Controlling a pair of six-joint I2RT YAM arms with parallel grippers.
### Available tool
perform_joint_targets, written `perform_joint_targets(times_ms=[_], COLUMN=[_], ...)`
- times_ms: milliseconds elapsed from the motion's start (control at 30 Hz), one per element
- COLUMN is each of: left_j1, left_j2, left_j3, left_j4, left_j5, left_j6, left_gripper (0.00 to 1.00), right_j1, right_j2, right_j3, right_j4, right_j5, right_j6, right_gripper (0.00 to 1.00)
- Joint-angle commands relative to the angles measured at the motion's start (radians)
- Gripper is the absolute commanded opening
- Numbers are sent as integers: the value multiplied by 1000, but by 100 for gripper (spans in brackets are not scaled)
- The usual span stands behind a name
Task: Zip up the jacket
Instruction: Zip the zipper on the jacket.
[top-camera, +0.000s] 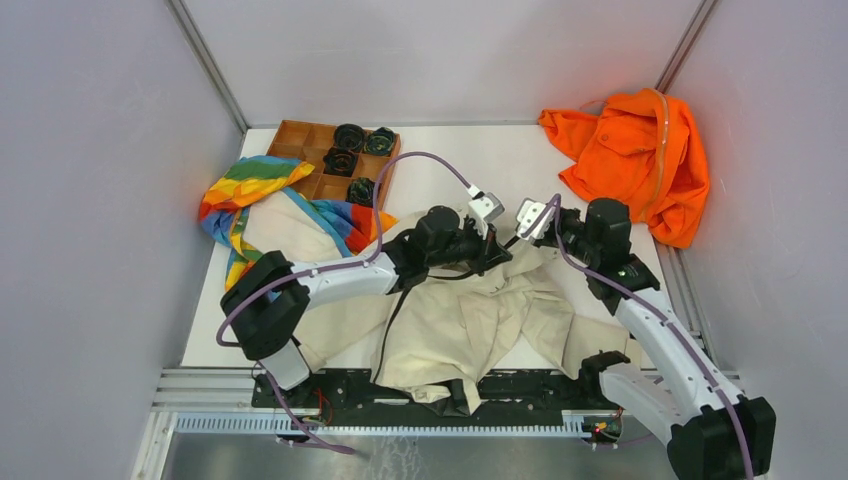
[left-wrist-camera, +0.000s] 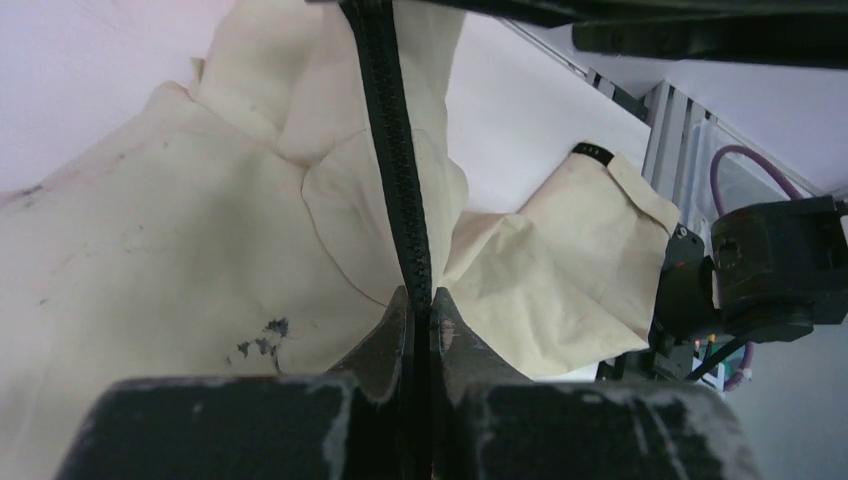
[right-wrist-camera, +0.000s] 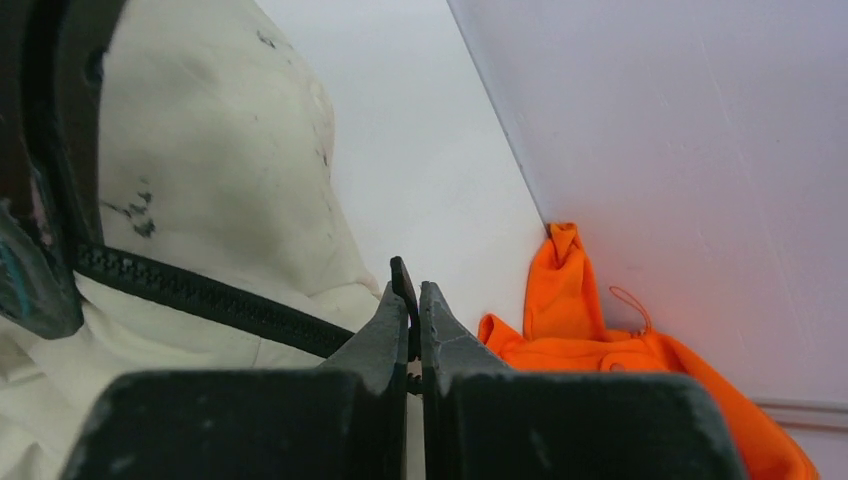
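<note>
left gripper: clamped on zipper
right gripper: pinching dark tab, probably the zipper pull
jacket: crumpled, partly lifted

The jacket is matt, creased cream cloth; its zipper looks like black toothed plastic. The tray is wood, the table smooth white.

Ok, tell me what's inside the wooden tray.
Four dark round items sit in the wooden tray's middle and right-hand compartments; the others in view look empty. The rainbow cloth covers its near left corner, so anything there is hidden.
</note>
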Motion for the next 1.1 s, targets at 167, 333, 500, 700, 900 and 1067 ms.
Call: perform_joint_targets(times_ms=[167, 333, 500, 700, 900, 1067], left_j1=[19, 31, 40, 45, 49, 55], left_j2=[-67, -57, -36, -30, -23, -13], left_j3=[-75, -87, -104, -128, -144, -145], left_j4=[-134, -155, -184, -218, -232, -253], left_j5=[101, 141, 181, 199, 221, 234], left_j6=[-63, -63, -54, -35, -34, -29], left_gripper=[2, 2, 2, 2, 2, 2], right_j1=[-238, -241, -246, -261, -269, -269], right_j2=[120, 158, 181, 201, 207, 214], right_j3=[86, 111, 130, 135, 130, 135], right_j4=[243, 286, 320, 355, 360, 368], right_j5=[249, 262, 272, 295, 309, 320], right_j6=[-295, -355, -417, -460, -465, -472], right_gripper=[0, 0, 0, 0, 0, 0])
